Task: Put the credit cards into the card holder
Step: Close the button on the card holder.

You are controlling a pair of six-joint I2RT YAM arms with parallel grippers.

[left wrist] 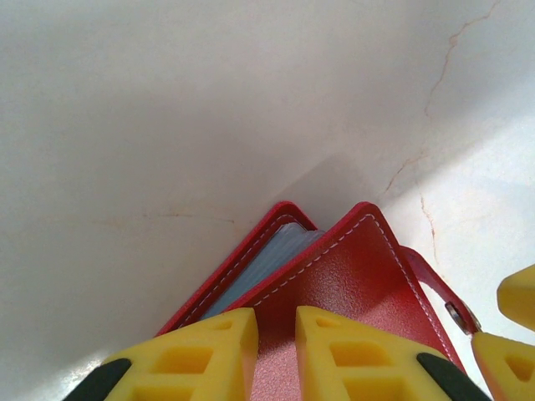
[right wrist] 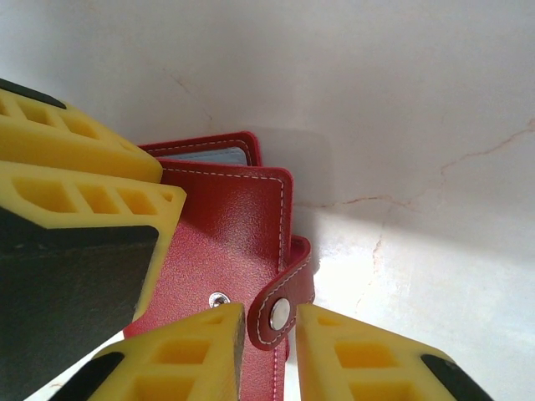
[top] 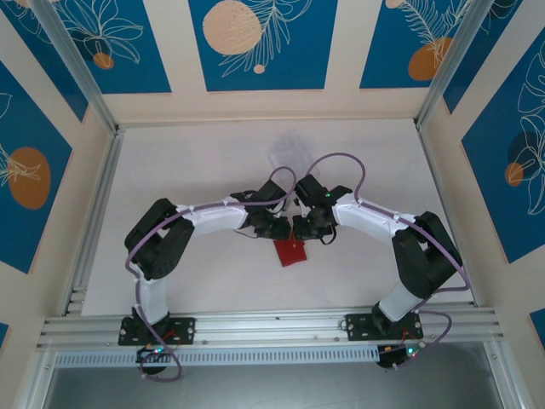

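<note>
the left fingers were clenched on the card holder, pinching its red front cover. the right fingers stood either side of the snap tab, slightly apart, and whether they gripped it could not be told. the cover stood a little ajar, showing grey pockets inside. the card holder lay on the white desk, near its middle, between the two arms. a clear tray sat farther back.
</note>
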